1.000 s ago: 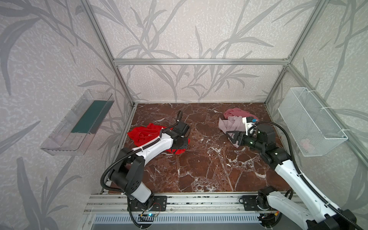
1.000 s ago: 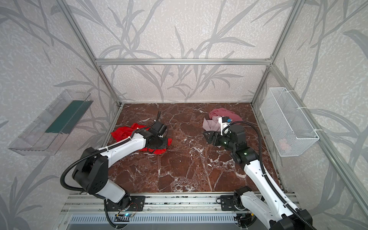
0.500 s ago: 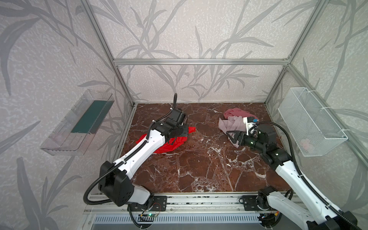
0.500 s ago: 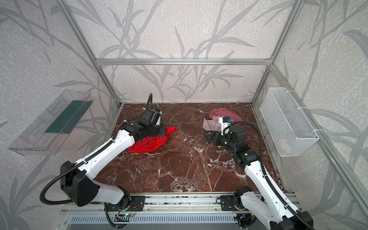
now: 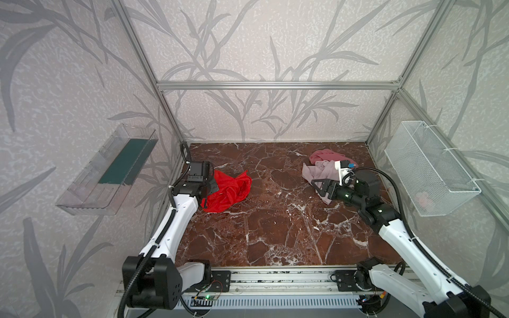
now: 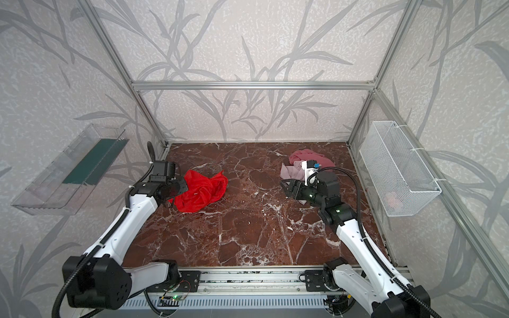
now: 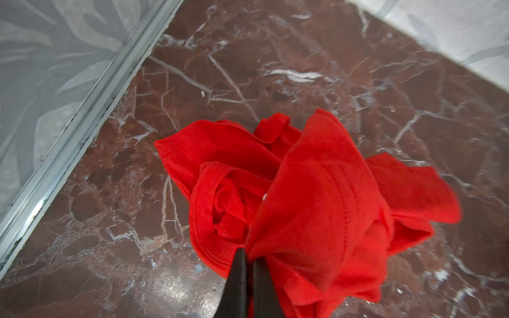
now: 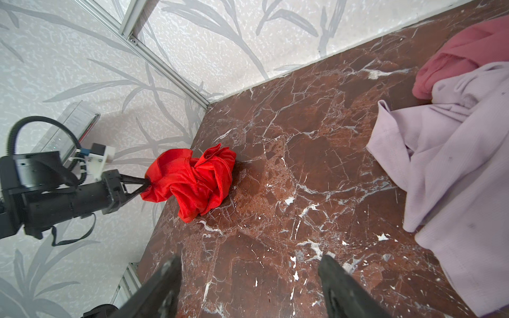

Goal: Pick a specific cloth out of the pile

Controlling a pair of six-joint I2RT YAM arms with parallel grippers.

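While the left gripper [image 7: 249, 255] pinches the thin bright-red cloth [image 5: 228, 190] — its bulk lying centreward of the pinch — the right gripper [image 8: 250, 263] gapes empty by the rose-and-lilac cloth pile [image 5: 321, 168].

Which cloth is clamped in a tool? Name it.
The bright red cloth, pinched in the shut left tool. The rose-pink cloth and lilac cloth lie loose by the open right tool.

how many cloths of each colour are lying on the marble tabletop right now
red cloth: 1
dusty rose-pink cloth: 1
pale lilac-pink cloth: 1
total: 3
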